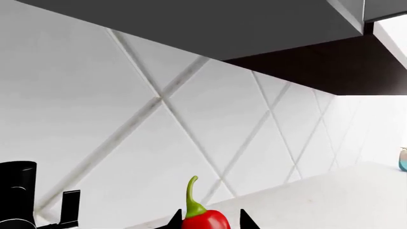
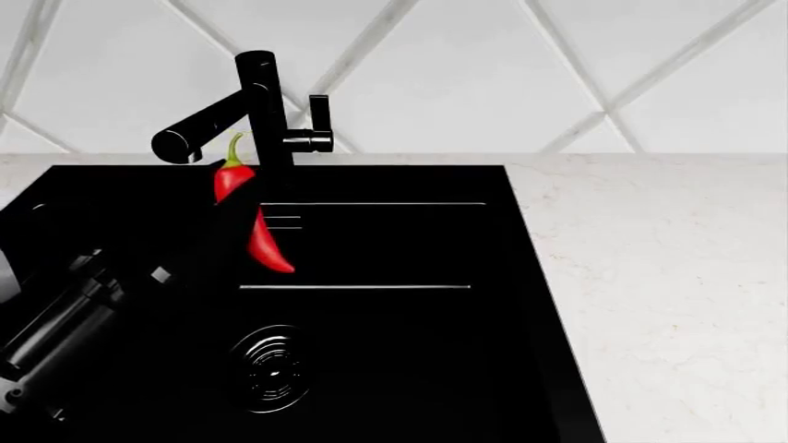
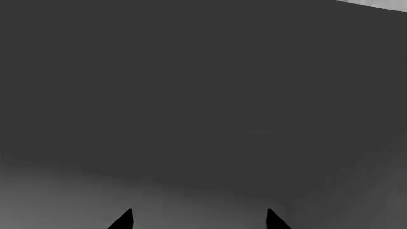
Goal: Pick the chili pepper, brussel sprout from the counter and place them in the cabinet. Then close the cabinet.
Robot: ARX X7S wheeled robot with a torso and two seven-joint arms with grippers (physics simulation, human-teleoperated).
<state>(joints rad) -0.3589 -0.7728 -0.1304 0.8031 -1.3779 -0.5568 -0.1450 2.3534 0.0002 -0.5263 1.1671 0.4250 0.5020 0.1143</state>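
The chili pepper [image 2: 253, 214], glossy red with a green stem, hangs stem-up in the air over the black sink, in front of the faucet. My left gripper [image 1: 211, 221] is shut on the chili pepper [image 1: 205, 218], with a dark fingertip on each side of it. In the head view the left gripper [image 2: 232, 226] is hard to make out against the dark basin. My right gripper [image 3: 198, 220] is open with nothing between its tips, facing a flat dark grey surface at close range. The brussel sprout is out of view. The cabinet [image 1: 222, 24] shows as a grey underside above the backsplash.
A black faucet [image 2: 253, 101] stands behind the sink [image 2: 394, 351]. The white marble counter [image 2: 665, 277] runs to the right of the sink. White diamond-tiled backsplash [image 1: 190, 119] lies behind. A small blue object [image 1: 402, 160] stands at the counter's far end.
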